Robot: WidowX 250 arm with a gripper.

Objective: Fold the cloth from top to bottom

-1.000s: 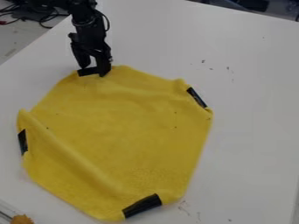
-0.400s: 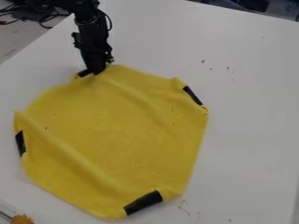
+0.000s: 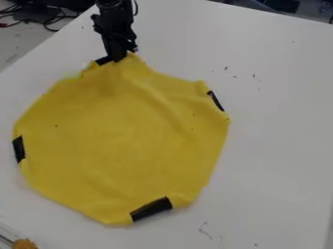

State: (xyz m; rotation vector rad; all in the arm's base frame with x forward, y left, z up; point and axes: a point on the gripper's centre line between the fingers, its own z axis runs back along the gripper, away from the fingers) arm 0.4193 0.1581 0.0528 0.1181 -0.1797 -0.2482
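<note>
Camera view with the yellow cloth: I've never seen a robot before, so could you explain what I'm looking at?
The black machine at the top is a robot arm; its base is out of view. The picture comes from a fixed camera looking down at a slant. At the arm's end is its gripper, a two-fingered part that works like a pinching hand. It is closed on the top edge of a yellow cloth, which is spread over a white table. Dark strips mark the cloth's corners. The job is to fold the cloth from top to bottom, and it isn't folded over yet. At the lower left is a small orange-brown lump.
</note>
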